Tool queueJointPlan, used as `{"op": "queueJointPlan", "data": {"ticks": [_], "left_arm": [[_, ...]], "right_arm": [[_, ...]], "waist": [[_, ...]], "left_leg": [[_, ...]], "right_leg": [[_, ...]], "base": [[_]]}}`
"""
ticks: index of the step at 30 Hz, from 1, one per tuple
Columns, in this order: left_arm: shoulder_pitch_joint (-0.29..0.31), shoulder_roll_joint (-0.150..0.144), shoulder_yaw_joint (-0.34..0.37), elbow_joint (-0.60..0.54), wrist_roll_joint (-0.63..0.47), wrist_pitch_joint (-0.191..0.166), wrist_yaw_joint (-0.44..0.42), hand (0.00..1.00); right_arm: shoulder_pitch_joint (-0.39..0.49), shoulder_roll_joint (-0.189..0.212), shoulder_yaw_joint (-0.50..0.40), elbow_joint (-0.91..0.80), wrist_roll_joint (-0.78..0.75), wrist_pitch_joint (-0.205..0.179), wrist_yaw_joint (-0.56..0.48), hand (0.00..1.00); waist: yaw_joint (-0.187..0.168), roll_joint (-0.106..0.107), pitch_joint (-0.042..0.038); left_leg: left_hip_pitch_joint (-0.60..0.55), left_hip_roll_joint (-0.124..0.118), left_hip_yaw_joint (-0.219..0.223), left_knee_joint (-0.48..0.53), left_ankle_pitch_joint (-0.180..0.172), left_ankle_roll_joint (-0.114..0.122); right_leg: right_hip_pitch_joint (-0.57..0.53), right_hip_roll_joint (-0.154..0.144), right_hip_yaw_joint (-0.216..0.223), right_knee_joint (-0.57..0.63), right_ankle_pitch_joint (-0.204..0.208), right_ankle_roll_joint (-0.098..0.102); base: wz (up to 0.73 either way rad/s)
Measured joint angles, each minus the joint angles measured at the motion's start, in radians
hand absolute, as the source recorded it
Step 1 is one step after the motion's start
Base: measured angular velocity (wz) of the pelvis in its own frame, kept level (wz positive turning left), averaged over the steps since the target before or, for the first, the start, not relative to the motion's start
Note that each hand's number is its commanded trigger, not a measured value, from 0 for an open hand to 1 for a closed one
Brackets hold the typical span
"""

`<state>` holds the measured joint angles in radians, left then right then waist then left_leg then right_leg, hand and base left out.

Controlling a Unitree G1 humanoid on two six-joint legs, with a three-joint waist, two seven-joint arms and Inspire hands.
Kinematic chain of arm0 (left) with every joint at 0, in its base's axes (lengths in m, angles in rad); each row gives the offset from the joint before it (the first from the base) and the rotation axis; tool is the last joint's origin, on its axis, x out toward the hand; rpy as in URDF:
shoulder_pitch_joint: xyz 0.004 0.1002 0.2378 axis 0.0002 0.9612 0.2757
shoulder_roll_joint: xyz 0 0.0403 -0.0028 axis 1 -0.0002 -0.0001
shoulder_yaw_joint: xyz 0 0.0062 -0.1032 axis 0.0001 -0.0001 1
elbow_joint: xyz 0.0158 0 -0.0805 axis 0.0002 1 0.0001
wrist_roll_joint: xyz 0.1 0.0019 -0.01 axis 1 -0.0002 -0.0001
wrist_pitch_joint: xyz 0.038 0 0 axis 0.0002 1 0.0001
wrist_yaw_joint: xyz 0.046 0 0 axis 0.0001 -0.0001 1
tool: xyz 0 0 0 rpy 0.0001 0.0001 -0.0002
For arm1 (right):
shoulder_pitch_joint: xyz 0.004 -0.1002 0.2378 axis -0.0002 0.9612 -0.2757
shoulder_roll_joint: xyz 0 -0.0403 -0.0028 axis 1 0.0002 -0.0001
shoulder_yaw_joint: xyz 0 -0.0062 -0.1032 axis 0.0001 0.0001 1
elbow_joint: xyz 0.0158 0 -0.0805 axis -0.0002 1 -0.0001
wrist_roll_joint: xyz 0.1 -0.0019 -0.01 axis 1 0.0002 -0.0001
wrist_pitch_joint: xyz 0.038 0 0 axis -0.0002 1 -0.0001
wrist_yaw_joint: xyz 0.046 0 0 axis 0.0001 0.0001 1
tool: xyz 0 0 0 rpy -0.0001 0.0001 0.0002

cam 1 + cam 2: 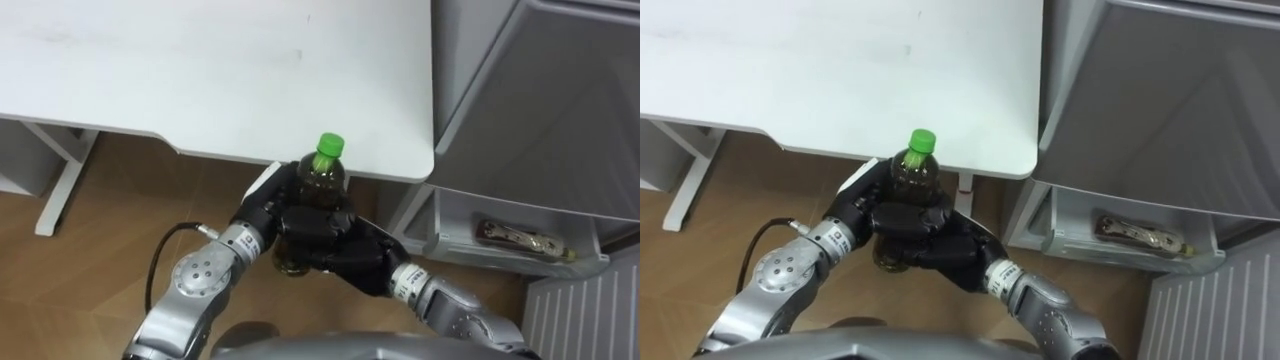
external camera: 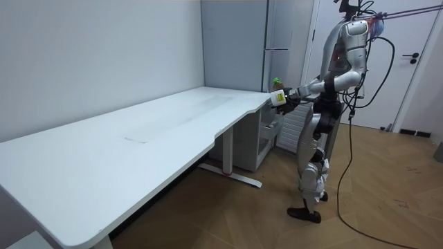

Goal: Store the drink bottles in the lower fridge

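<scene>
Brown wood floor (image 1: 100, 260) lies under a big white tabletop (image 1: 200, 70), and a tall grey fridge (image 1: 540, 100) stands just beside the tabletop's rounded corner. The robot stands on the floor at that corner, near the fridge.

It holds a bottle (image 1: 322, 175) up in front of its chest. The bottle is see-through with a dark brownish drink inside and a bright green cap (image 1: 330, 146) on top. It stands upright in the air, just off the tabletop's edge and not touching it.

Both hands are wrapped round the bottle. The left hand (image 1: 262, 210) hugs it from the left side, with its fingers curled tight. The right hand (image 1: 330, 235) curls across the front and lower part.

To the right, the low part of the fridge is open. Another bottle (image 1: 522, 238) lies on its side in the tray (image 1: 455, 240) there. Bare floor lies between the hands and that tray.
</scene>
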<state>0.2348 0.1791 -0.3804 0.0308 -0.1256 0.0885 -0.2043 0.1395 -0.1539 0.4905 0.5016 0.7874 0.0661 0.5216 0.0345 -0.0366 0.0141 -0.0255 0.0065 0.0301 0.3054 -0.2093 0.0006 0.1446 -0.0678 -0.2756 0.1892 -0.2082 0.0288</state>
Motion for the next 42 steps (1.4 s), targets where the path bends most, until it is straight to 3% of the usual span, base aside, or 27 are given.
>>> {"op": "queueJointPlan", "data": {"ticks": [1,3,6,7,8,19,32,39,42], "left_arm": [[-0.001,0.0,-0.001,0.0,0.0,0.0,0.0,1.0],[-0.006,-0.002,-0.007,0.0,-0.002,0.0,0.001,0.7],[-0.012,-0.009,-0.004,0.0,-0.031,0.0,0.001,0.57],[-0.013,-0.009,-0.003,0.0,-0.036,0.0,0.001,0.4],[-0.016,-0.009,-0.002,0.0,-0.037,0.0,0.001,0.0],[-0.034,-0.013,0.004,-0.012,-0.045,0.0,-0.006,0.0],[-0.068,-0.018,0.038,-0.139,-0.217,-0.006,0.0,0.0],[-0.083,-0.054,0.052,-0.235,-0.278,-0.069,-0.002,0.0],[-0.092,-0.055,0.053,-0.253,-0.277,-0.074,-0.002,0.0]], "right_arm": [[0.0,0.0,0.0,0.0,0.0,0.0,-0.004,1.0],[0.0,0.0,0.0,0.0,0.0,-0.011,-0.02,1.0],[0.001,0.0,0.0,0.0,0.0,-0.03,-0.031,1.0],[0.001,0.0,0.0,0.0,0.0,-0.033,-0.031,1.0],[0.001,0.0,-0.002,0.0,0.0,-0.037,-0.031,1.0],[0.001,-0.001,-0.005,0.002,0.03,-0.05,-0.029,1.0],[-0.005,0.007,0.007,0.001,0.119,-0.053,0.074,1.0],[0.004,0.004,0.01,0.001,0.052,-0.004,0.077,1.0],[0.004,0.004,0.01,0.001,0.029,0.0,0.077,1.0]], "waist": [[-0.001,0.0,-0.0001],[-0.001,0.001,-0.0003],[-0.001,0.0,-0.0002],[-0.002,0.0,-0.0003],[-0.002,0.0,-0.0003],[-0.003,-0.003,0.0016],[-0.004,0.01,0.0025],[0.001,0.015,0.0053],[0.0,0.015,0.0053]], "left_leg": [[0.001,0.0,0.0,0.0,0.0,0.0],[0.001,0.0,0.002,0.0,0.0,0.0],[0.002,0.0,0.002,0.0,0.0,0.0],[0.002,0.0,0.002,0.0,0.0,0.0],[0.002,0.0,0.002,0.0,0.0,0.0],[0.009,0.001,0.002,0.0,0.0,0.0],[0.003,0.003,0.013,-0.002,0.0,0.0],[0.0,0.003,0.012,0.001,-0.001,0.001],[-0.001,0.003,0.012,0.004,-0.001,0.001]], "right_leg": [[0.0,0.0,0.0,0.0,0.0,0.0],[0.0,0.0,0.001,0.0,0.0,0.0],[-0.001,0.0,0.001,0.0,0.0,0.0],[-0.001,0.0,0.001,0.0,0.0,0.0],[0.002,0.0,0.001,-0.001,0.0,0.0],[0.008,0.0,0.006,-0.002,0.0,0.0],[0.001,0.002,0.025,-0.003,0.001,0.0],[-0.002,0.002,0.023,-0.002,0.002,0.0],[-0.002,0.002,0.023,-0.001,0.002,0.0]], "base": [[0.0],[0.0],[0.0],[0.0],[0.0],[0.0],[-0.02],[0.0],[0.0]]}}
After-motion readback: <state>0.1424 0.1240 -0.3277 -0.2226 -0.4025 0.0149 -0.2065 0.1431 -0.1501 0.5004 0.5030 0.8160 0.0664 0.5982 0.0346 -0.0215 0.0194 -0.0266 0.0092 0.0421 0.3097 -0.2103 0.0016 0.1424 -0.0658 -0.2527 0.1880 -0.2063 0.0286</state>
